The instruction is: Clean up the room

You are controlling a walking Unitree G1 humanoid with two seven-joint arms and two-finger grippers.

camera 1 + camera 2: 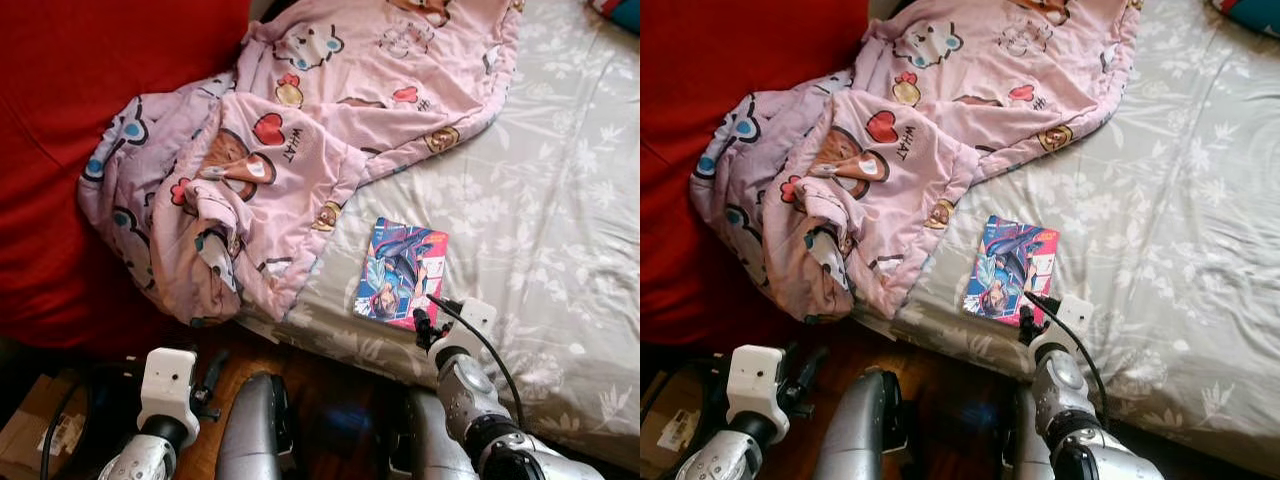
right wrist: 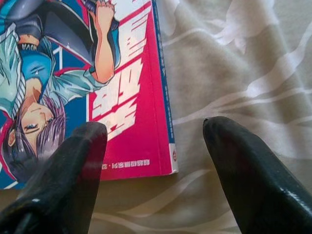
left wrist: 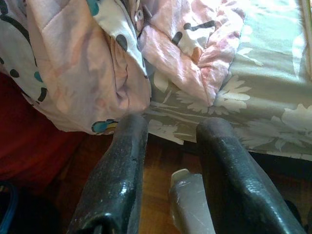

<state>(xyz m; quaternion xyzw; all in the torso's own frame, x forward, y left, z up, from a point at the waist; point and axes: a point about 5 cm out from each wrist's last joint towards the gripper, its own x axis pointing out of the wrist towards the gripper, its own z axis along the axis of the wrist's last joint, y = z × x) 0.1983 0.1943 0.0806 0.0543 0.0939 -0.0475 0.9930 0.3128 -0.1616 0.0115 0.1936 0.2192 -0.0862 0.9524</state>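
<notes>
A manga book (image 1: pixel 401 272) with a red and blue cover lies flat on the grey floral bed sheet (image 1: pixel 540 220), near the bed's front edge. My right gripper (image 1: pixel 424 322) is just short of the book's near right corner. In the right wrist view it stands open (image 2: pixel 156 131), with one finger (image 2: pixel 78 161) over the cover (image 2: pixel 122 92) and the other over bare sheet. A rumpled pink cartoon-print blanket (image 1: pixel 290 140) spills off the bed's left side. My left gripper (image 3: pixel 173 124) is open and high above the floor, pointing at the blanket's hanging edge (image 3: pixel 87 73).
A large red cushion or cover (image 1: pixel 80 110) rises at the left of the bed. Dark wooden floor (image 1: pixel 330 395) runs along the bed's front edge. A cardboard box (image 1: pixel 35 425) sits at the bottom left. A teal and red item (image 1: pixel 618 8) lies at the bed's far right.
</notes>
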